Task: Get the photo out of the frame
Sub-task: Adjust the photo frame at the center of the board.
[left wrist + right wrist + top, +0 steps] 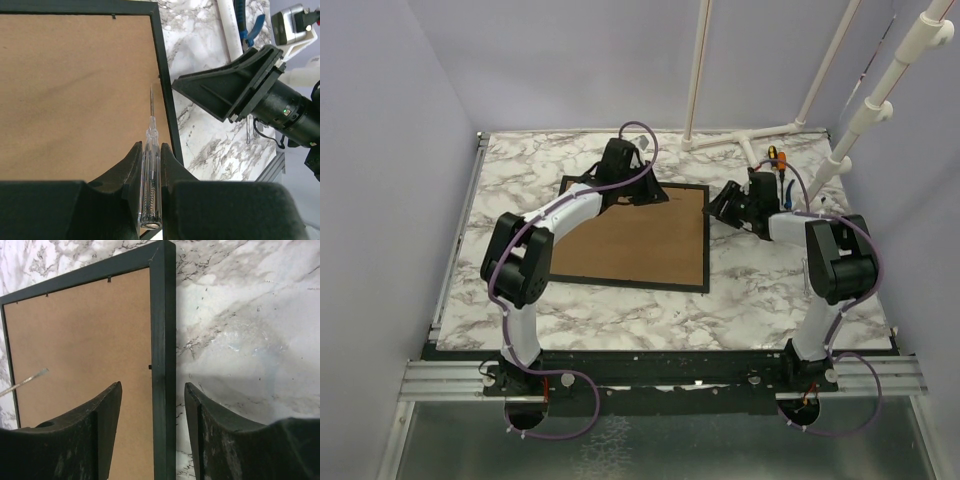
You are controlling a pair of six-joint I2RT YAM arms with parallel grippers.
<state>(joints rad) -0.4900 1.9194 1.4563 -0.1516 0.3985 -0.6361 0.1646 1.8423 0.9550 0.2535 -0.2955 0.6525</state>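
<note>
The frame (640, 240) lies face down on the marble table, its brown back up inside a thin black border (162, 315). The photo is hidden under that back. My left gripper (151, 146) is shut on a clear-handled screwdriver (151, 170), whose thin tip (151, 95) points over the brown back close to the right border. My right gripper (152, 386) stands open astride that same right border, one finger over the brown back and one over the table, with a gap on each side. A small black tab (149, 367) sits at the border's inner edge just ahead of it.
A white pipe stand (750, 135) rises at the back right of the table. Small tools with orange and blue handles (775, 160) lie beside it, behind the right arm. Purple walls close in on the left, back and right.
</note>
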